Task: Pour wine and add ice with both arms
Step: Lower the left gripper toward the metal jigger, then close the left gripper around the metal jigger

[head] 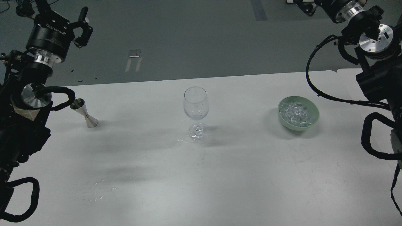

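Note:
A clear wine glass stands upright at the table's middle; I can make out droplets on its bowl but no wine. Ice cubes fill a pale green bowl to the right. A steel jigger stands at the left, beside my left arm. My left gripper is raised at the top left, beyond the table's far edge, with its fingers spread and empty. My right gripper is at the top edge, mostly cut off, high above and behind the bowl.
Small wet patches lie on the white table around the glass's foot and near the front left. Black cables loop from both arms over the table's left and right edges. Grey floor lies beyond the far edge.

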### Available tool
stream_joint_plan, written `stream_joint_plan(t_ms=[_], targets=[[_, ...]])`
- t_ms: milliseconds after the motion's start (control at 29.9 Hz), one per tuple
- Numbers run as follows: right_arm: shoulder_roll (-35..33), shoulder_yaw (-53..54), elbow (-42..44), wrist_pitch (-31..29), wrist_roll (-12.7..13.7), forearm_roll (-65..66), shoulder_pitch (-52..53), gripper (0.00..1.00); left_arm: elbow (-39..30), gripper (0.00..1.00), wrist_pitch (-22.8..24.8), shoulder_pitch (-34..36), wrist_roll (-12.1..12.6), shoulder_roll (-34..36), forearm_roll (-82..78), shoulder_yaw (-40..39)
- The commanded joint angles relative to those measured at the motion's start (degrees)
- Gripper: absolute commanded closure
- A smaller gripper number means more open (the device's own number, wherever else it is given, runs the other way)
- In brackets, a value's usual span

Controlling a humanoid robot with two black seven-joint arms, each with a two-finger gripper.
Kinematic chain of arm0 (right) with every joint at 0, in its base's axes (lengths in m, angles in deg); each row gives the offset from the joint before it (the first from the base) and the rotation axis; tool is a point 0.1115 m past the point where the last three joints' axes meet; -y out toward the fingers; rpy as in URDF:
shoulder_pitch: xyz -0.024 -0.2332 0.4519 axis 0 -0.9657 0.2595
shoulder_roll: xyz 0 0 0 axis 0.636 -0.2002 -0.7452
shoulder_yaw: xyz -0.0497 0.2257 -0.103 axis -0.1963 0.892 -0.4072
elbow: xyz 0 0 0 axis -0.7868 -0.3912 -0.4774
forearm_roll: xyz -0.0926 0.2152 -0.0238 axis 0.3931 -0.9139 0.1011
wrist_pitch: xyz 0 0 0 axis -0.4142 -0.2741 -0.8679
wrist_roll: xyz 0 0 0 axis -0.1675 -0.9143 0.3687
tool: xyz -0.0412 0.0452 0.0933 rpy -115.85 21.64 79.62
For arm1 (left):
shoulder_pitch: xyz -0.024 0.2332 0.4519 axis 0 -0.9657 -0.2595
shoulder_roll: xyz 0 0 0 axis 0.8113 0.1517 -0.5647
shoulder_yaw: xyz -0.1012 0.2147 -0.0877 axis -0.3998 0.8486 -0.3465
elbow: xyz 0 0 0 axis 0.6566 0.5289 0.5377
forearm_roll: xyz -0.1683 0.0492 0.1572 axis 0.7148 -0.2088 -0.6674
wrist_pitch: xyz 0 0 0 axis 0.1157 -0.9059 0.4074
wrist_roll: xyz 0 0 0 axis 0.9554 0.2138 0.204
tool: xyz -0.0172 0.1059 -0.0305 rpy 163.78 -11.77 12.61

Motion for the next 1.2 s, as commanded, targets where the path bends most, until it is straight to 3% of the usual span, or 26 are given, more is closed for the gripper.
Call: stream_joint_plan(t_ms=[0,200,468,668,735,902,1002,1169], targets=[[-0.08,-0.01,0.0,0.01,0.0,0.0,-0.09,0.0,-0.59,0.02,-0.16,-0.19,0.15,0.52,-0.02,0.01],[-0.16,0.08,-0.18,-0.08,0.0,-0.09,-0.18,0.0,-4.1,0.02,0.02,-3.08,0.24,3.07,-0.02,0.01],[-0.17,0.16,-0.26,-0.17,0.0,-0.09,-0.53,0.0,-17.8,0.02,-1.73,-12.4,0.24,9.31,0.07,-0.69],[-0.16,0.25,-2.81,-0.17,-0.09,-0.17,-2.64,0.0,-29.75,0.02,-3.93,-24.17,0.24,14.23,0.07,-2.79],[-0.16,0.25,-4.48,-0.08,-0.09,-0.17,-4.04,0.0,-35.01,0.02,-3.76,-32.05,0.24,16.16,-0.02,-5.77],[-0.25,0.34,-5.8,-0.08,-0.09,-0.17,-5.46,0.0,-44.6,0.02,-3.85,-44.28,0.24,18.19,-0.02,-11.57],[-0.25,0.43,-5.8,-0.08,-0.18,-0.17,-5.89,0.0,-49.09,0.02,-4.02,-53.07,0.06,17.14,0.07,-15.62],[-0.25,0.51,-5.8,0.01,-0.09,-0.17,-6.07,0.0,-51.56,0.02,-3.76,-59.15,0.06,11.61,0.59,-16.51]])
